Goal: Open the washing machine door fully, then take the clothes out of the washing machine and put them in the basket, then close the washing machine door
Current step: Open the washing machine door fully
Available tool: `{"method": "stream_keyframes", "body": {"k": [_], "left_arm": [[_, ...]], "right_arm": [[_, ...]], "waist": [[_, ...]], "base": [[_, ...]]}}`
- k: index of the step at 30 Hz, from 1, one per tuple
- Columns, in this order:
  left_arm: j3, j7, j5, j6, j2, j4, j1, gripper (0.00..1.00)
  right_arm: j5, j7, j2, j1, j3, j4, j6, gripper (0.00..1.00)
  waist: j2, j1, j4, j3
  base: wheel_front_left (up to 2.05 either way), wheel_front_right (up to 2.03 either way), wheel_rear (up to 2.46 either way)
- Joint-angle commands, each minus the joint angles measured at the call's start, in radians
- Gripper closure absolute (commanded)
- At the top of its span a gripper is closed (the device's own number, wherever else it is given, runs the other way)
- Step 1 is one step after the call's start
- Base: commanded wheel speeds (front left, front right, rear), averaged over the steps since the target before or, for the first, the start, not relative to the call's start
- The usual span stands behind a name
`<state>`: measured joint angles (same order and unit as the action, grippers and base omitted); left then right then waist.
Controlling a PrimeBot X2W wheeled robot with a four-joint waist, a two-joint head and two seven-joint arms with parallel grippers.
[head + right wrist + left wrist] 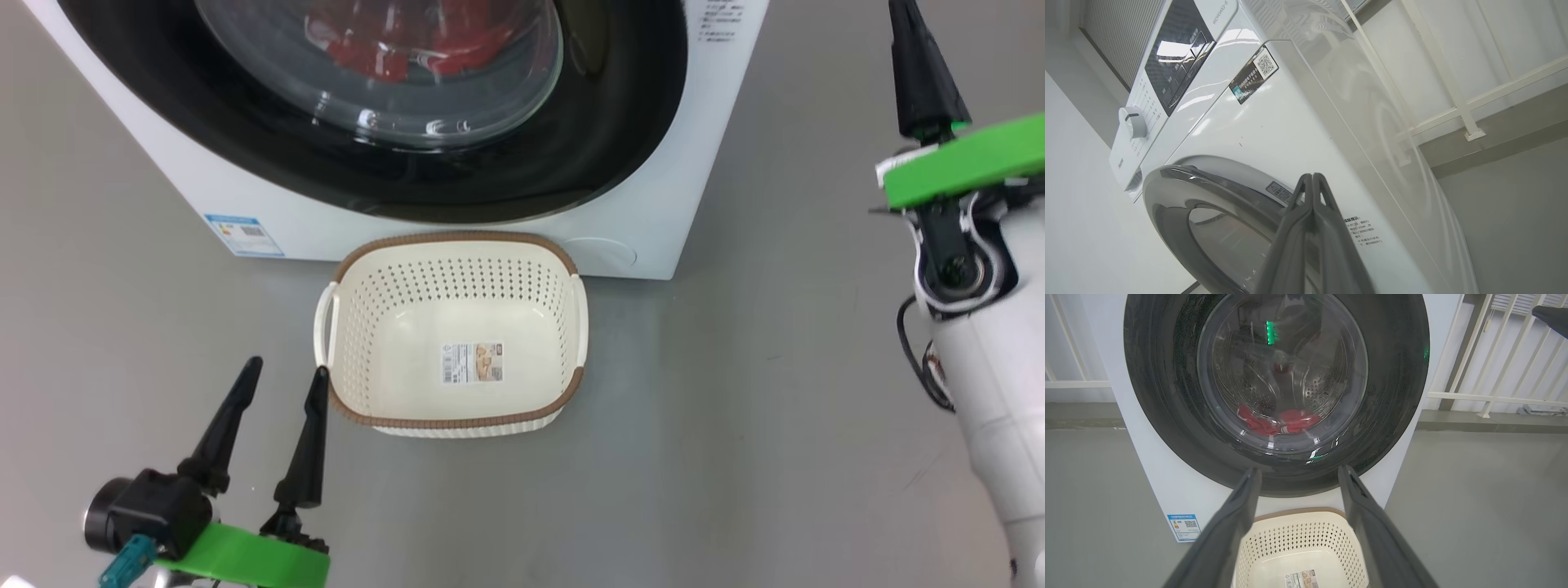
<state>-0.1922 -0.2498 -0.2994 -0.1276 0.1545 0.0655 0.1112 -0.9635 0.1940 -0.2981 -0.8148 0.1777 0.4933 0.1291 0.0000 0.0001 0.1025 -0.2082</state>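
Facing one washing machine (pixel 653 220), we note one washing machine door (pixel 620 122) closed; one basket (pixel 457 238) on floor (pixel 735 457) just before it; one clothes item (pixel 1278 422) inside drum (pixel 1316 390). Two grippers: left gripper (pixel 287 369) spread, empty; right gripper (pixel 1312 177) pinched together.

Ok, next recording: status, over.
Left claw open, empty, beside basket. Right claw shut, empty, raised right of washing machine. Washing machine door closed, red clothes inside. Basket on floor right below door.

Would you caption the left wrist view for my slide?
The open left gripper faces the closed washing machine door, clothes inside, basket below.
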Motion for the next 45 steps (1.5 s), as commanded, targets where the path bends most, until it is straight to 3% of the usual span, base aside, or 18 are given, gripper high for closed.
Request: {"method": "stream_keyframes", "body": {"k": [1, 14, 22, 32, 45], "left_arm": [[0.028, -0.012, -0.008, -0.003, 0.019, -0.028, 0.044, 0.0], [-0.002, -0.012, -0.028, -0.003, 0.022, -0.031, 0.122, 0.0], [-0.017, -0.012, -0.04, -0.003, 0.015, -0.031, 0.156, 0.0], [-0.033, -0.012, -0.049, -0.003, 0.003, -0.037, 0.19, 0.0], [-0.042, -0.012, -0.059, -0.003, -0.009, -0.036, 0.218, 0.0]], "right_arm": [[-0.056, -0.02, -0.006, -0.046, 0.039, -0.011, 0.002, 1.0], [-0.419, -0.289, -0.112, -0.266, 0.183, 0.036, 0.002, 1.0], [-0.58, -0.497, -0.122, -0.362, 0.181, 0.13, 0.002, 1.0], [-0.685, -0.707, -0.102, -0.476, 0.168, 0.25, 0.002, 1.0], [-0.708, -0.805, -0.075, -0.557, 0.169, 0.346, 0.002, 1.0]], "waist": [[0.0, 0.0, 0.017, -0.027], [0.0, 0.0, 0.073, -0.126], [0.0, 0.0, 0.106, -0.177], [0.0, 0.0, 0.131, -0.234], [0.0, 0.0, 0.147, -0.274]], "base": [[0.0, 0.0, 0.0], [0.0, 0.0, 0.0], [0.0, 0.0, 0.0], [0.0, 0.0, 0.0], [0.0, 0.0, 0.0]]}}
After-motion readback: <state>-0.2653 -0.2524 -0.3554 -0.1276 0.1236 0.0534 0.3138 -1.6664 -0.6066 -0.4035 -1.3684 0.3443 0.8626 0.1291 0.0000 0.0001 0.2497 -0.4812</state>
